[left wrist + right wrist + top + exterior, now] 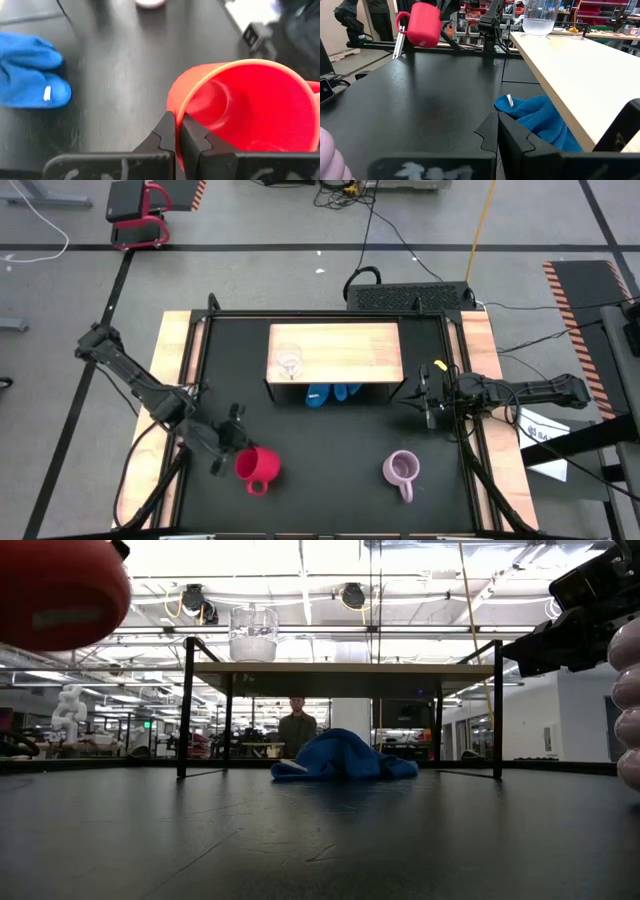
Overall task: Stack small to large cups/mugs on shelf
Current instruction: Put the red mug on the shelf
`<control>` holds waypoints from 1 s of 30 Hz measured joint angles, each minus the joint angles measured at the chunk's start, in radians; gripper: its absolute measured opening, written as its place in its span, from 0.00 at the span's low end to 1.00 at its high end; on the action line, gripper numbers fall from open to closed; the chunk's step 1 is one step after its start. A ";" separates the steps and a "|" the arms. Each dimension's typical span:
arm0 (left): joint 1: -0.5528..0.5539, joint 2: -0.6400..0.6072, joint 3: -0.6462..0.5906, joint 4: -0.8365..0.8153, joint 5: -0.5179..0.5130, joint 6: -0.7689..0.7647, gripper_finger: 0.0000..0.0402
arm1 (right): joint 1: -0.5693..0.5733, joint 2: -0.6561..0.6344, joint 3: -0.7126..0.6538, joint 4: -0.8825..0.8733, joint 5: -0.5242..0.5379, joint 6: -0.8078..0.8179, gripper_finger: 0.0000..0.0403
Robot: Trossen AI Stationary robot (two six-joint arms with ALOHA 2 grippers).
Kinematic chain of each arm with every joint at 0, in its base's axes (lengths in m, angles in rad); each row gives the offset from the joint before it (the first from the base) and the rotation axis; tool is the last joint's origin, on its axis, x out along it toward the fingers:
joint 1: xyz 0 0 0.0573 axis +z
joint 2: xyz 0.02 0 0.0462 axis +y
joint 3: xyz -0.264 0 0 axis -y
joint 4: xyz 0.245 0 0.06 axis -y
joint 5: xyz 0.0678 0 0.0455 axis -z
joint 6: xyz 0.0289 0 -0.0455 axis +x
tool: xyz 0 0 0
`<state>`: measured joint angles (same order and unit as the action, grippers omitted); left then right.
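Observation:
The red mug (257,467) is up off the black tabletop at the near left, and my left gripper (232,442) is shut on it. It also shows in the low view (50,585) and the right wrist view (422,30). The clear glass (290,361) stands by its base on the left end of the shelf's wooden top (350,345). The lilac mug (402,470) stands on the table at the near right. My right gripper (428,404) is shut and empty by the shelf's right end. My left gripper pinches the red mug's wall at the rim (176,116), one finger (166,136) outside and one (196,142) inside the mug. The fingers come from the table's left side, slanting down. The mug is lifted clear of the table, its mouth up.
A blue cloth (330,393) lies on the table under the shelf, at its near edge. Bare tabletop lies between the two mugs. A person stands in the room beyond the table (296,730).

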<state>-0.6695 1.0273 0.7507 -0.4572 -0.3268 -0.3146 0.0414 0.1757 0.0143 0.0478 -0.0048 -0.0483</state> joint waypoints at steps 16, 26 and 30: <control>0.017 -0.148 -0.145 0.067 -0.019 0.044 0.01 | 0.000 0.003 0.000 0.008 0.000 -0.009 0.00; 0.041 -0.194 -0.224 0.091 -0.013 -0.010 0.01 | 0.000 0.003 0.000 0.008 0.000 -0.014 0.00; 0.042 -0.231 -0.280 0.184 -0.014 0.010 0.01 | 0.000 0.003 0.000 0.008 0.000 -0.016 0.00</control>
<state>-0.6277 0.7959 0.4711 -0.2730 -0.3406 -0.3050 0.0411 0.1787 0.0143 0.0560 -0.0048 -0.0639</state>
